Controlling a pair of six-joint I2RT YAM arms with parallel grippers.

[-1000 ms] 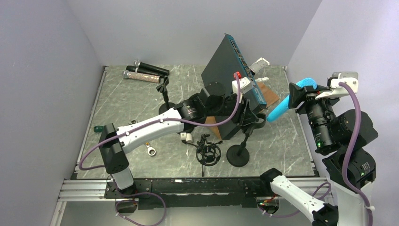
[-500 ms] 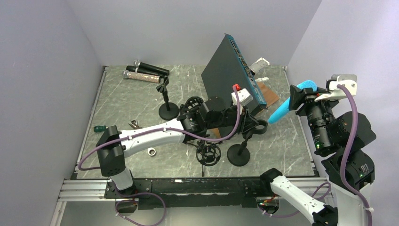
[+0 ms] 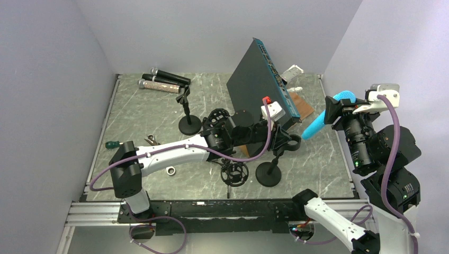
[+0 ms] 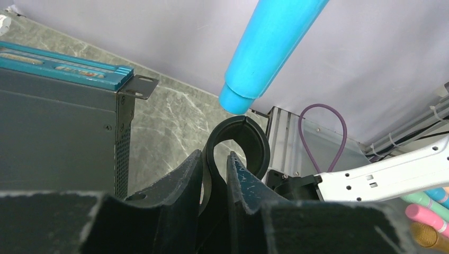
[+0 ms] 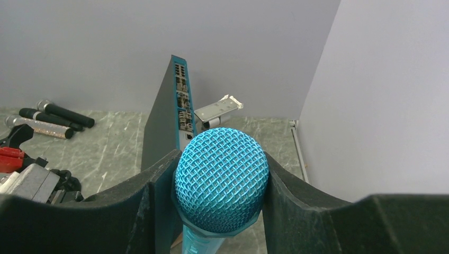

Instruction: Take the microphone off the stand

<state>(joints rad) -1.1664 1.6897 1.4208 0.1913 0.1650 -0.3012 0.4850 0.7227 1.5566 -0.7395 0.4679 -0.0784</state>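
Note:
My right gripper [image 3: 339,106] is shut on the mesh head of the blue microphone [image 3: 317,123], which hangs in the air clear of the stand. In the right wrist view the head [image 5: 221,180] fills the gap between my fingers. My left gripper [image 3: 283,140] is closing on the neck of the black stand clip [image 4: 241,145], on the stand with a round base [image 3: 268,174]. In the left wrist view the microphone's tail end [image 4: 270,47] hangs just above the empty clip ring.
A dark rack unit with a teal front [image 3: 259,79] leans upright at the back. A second small stand [image 3: 188,119], several black microphones [image 3: 164,79], a shock mount [image 3: 234,173], a wooden block [image 3: 241,140] and small tools [image 3: 153,140] lie on the table.
My left arm has come down slightly at the clip. The blue microphone has stayed in place and sits apart from the clip.

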